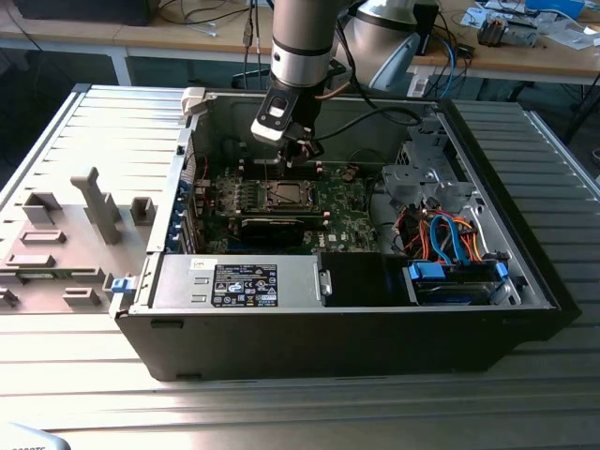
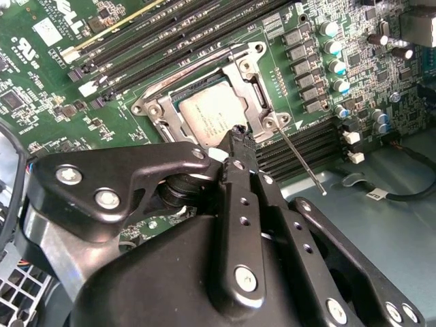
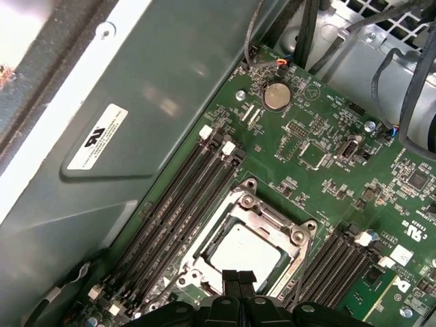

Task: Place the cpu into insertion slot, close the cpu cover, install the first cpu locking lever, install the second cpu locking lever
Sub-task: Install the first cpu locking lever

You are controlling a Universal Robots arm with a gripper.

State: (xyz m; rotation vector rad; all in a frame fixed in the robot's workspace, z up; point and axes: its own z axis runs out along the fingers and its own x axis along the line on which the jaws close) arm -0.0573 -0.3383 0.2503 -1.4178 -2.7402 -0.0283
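Note:
The cpu (image 3: 243,250), a pale silver square, lies flat in the insertion slot (image 1: 286,194) amid the green motherboard. The cpu cover (image 3: 267,216), a silvery frame with a square window, lies down around it; the same cover (image 2: 246,76) and cpu (image 2: 208,114) appear in the second wrist view. A thin metal locking lever (image 2: 300,161) juts from a socket corner over the memory slots. My gripper (image 3: 238,278) is shut with nothing in it. Its tip (image 2: 238,133) hovers at the socket's edge, beside the cpu. In the exterior view the gripper (image 1: 302,155) hangs just behind the socket.
Long black memory slots (image 3: 178,208) flank the socket on both sides. The grey case wall (image 3: 136,122) rises close beside them. Cables and a drive cage (image 1: 441,202) fill the exterior view's right, and a power supply (image 1: 244,283) lies in front. Grey fixtures (image 1: 66,234) stand outside the case.

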